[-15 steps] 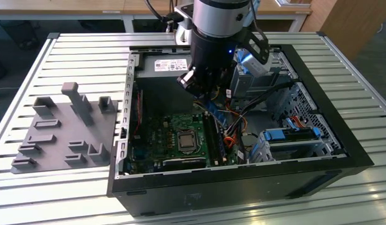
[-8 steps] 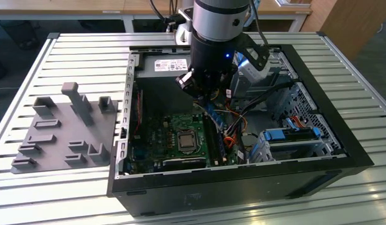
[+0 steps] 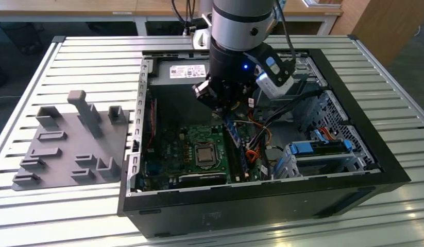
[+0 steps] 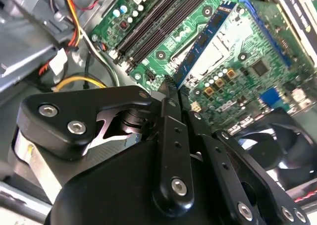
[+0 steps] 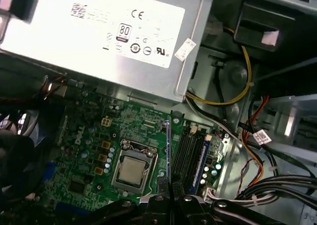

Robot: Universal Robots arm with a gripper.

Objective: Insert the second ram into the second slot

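The black fingers of the gripper are closest to the lens in both wrist views. They are pressed together on one end of the second ram. In the first wrist view the gripper holds the stick edge-on, so the second ram looks like one thin blue line coming out from between the two fingertips.

The stick hangs over the green motherboard. In the first wrist view it stands between the processor socket and the memory slots, just beside the slots. In the second wrist view its flat face with the row of dark chips is visible. There it crosses in front of the socket, and the dark memory slots lie apart from it. I cannot tell whether its lower edge touches the board. Another blue stick sits already in a slot, on the side of the group away from the socket.

In the exterior view the arm reaches down into the open black computer case, and the gripper is above the middle of the board. The case lies on a slatted metal table. A grey fixture plate with upright blocks lies beside the case, on the exterior view's left. The silver power supply sits at one end of the board. The bright blue drive clips are inside the case on the exterior view's right, well apart from the gripper.
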